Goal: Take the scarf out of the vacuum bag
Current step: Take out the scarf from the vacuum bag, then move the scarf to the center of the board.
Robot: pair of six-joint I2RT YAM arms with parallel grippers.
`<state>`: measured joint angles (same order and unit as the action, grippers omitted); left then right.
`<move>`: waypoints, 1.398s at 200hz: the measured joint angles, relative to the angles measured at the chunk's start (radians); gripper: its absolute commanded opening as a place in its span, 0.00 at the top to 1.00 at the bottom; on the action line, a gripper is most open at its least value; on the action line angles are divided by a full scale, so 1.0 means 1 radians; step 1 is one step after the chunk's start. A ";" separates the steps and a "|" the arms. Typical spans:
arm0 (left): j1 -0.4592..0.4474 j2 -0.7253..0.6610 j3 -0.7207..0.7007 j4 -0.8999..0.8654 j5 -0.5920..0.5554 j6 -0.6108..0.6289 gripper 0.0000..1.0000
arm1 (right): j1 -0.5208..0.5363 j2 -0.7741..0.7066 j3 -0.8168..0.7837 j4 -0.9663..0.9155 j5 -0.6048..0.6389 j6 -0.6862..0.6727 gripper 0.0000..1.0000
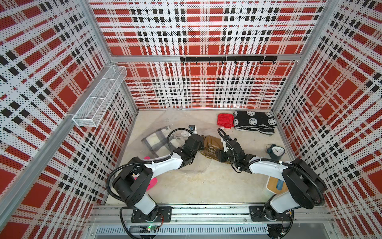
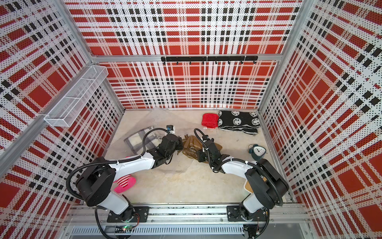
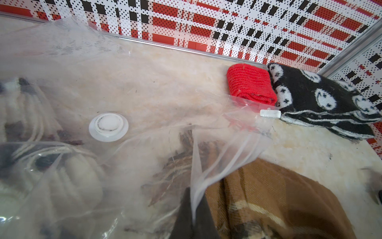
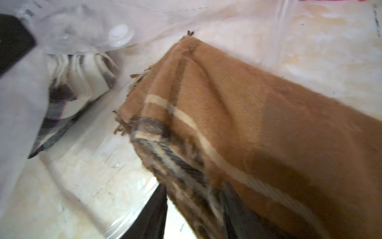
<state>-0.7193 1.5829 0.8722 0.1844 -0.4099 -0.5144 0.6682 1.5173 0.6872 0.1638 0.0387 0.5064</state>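
Note:
The clear vacuum bag (image 1: 165, 124) lies crinkled on the floor, its white valve cap (image 3: 108, 127) facing up. My left gripper (image 3: 194, 207) is shut on the film at the bag's open edge and holds it raised. A brown plaid scarf (image 1: 210, 142) lies at the mouth, with its fringed end under the film and the rest out on the floor. My right gripper (image 4: 194, 186) is open, its fingers either side of the scarf's fringed edge (image 4: 177, 165), with a gap beside one finger. A cream-and-grey plaid scarf (image 4: 78, 82) sits deeper inside the bag.
A red knit (image 1: 225, 120) and a black smiley-face scarf (image 1: 255, 122) lie at the back right. An alarm clock (image 1: 276, 152) stands near the right wall, with a wooden board (image 1: 276, 184) under the right arm. A pink striped item (image 2: 125, 183) lies by the left arm. A wire basket (image 1: 99, 97) hangs on the left wall.

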 measured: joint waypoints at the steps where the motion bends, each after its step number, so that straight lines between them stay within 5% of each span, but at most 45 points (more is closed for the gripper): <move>1: 0.000 0.000 0.000 0.000 0.000 0.000 1.00 | 0.002 -0.001 0.000 0.002 0.003 0.000 0.56; 46: 0.000 0.000 0.000 0.000 -0.003 0.000 1.00 | 0.013 0.031 0.039 0.082 0.087 0.005 0.60; 104: 0.000 0.000 0.000 0.000 -0.010 0.000 1.00 | 0.103 0.220 0.144 0.185 0.045 0.002 0.61; 149: 0.000 0.000 0.000 0.000 -0.010 0.000 1.00 | 0.163 0.212 0.126 0.239 0.051 -0.022 0.60; 200: 0.000 0.000 0.000 0.000 -0.010 0.000 1.00 | 0.157 0.169 0.103 0.231 0.217 -0.077 0.33; 245: 0.000 0.000 0.000 0.000 -0.010 0.000 1.00 | 0.187 0.217 0.130 0.242 0.287 -0.106 0.35; 279: 0.000 0.000 0.000 0.000 -0.010 0.000 1.00 | 0.220 0.114 0.021 0.254 0.231 -0.113 0.36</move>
<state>-0.7193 1.5829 0.8722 0.1841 -0.4194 -0.5148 0.8879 1.6314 0.7078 0.4175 0.2695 0.3939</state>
